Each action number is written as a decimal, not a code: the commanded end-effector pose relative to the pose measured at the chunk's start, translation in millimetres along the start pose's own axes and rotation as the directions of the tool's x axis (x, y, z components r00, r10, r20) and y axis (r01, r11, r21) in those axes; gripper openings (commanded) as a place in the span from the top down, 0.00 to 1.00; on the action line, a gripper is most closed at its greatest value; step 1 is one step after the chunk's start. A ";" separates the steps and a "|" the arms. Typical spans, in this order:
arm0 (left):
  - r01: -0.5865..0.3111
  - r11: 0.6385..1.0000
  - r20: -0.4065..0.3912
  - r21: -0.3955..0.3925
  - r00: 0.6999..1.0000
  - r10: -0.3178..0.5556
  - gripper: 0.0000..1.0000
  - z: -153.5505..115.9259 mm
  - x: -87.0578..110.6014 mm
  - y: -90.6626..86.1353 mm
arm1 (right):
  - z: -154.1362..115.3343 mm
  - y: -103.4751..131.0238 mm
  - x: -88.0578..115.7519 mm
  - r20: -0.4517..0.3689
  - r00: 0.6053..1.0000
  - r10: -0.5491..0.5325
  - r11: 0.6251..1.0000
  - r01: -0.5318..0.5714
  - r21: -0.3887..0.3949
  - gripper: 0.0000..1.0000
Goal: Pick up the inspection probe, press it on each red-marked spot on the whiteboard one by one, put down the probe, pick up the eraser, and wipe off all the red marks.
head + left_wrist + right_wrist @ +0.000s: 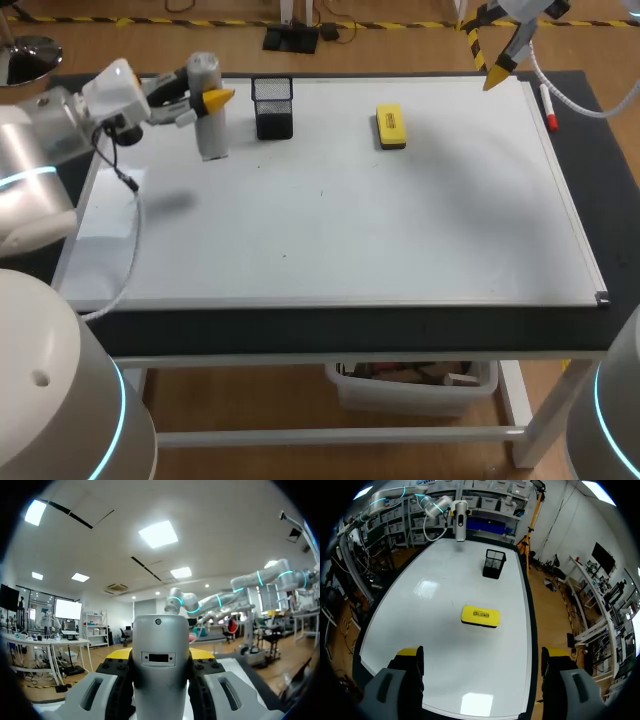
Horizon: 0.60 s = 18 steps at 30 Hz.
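The grey cylindrical probe (208, 115) is held upright near the whiteboard's (400, 220) far left corner, its lower end clear of the board. My left gripper (205, 98) is shut on its upper part. In the left wrist view the probe (160, 665) fills the gap between the fingers (120, 654). The yellow eraser (390, 127) lies flat on the far middle of the board. My right gripper (487, 58) hangs open above the far right corner, with the eraser (480, 616) ahead of it. I see no red marks on the whiteboard (435, 605).
A black mesh pen holder (273, 107) stands just right of the probe, between it and the eraser. A red marker (549, 108) lies on the black table beside the board's right edge. Two tiny dark specks (322, 190) dot the middle of the board.
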<state>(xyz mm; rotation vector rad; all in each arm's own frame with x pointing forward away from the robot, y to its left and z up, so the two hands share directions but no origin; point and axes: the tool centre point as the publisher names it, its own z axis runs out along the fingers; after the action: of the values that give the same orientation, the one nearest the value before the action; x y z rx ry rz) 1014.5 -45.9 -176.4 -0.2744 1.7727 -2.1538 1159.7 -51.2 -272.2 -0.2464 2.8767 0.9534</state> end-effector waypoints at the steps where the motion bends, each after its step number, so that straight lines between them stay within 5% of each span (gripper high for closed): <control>1: -0.005 1.000 -0.058 0.007 0.998 0.005 1.00 33.9 -21.7 -0.2 | -1.6 -0.2 -1.9 -0.009 1.000 0.000 1.000 0.000 0.004 0.00; 18: -0.021 0.998 -0.137 0.052 0.990 0.028 1.00 111.4 -64.5 -0.5 | -1.6 -0.2 -1.9 -0.009 1.000 0.000 1.000 0.000 0.004 0.00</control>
<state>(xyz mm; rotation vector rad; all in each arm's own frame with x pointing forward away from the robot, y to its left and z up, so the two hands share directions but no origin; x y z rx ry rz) 1094.9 -111.7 -145.9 -0.1503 1.7687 -2.2078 1160.2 -51.5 -271.7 -0.2479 2.8797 0.9545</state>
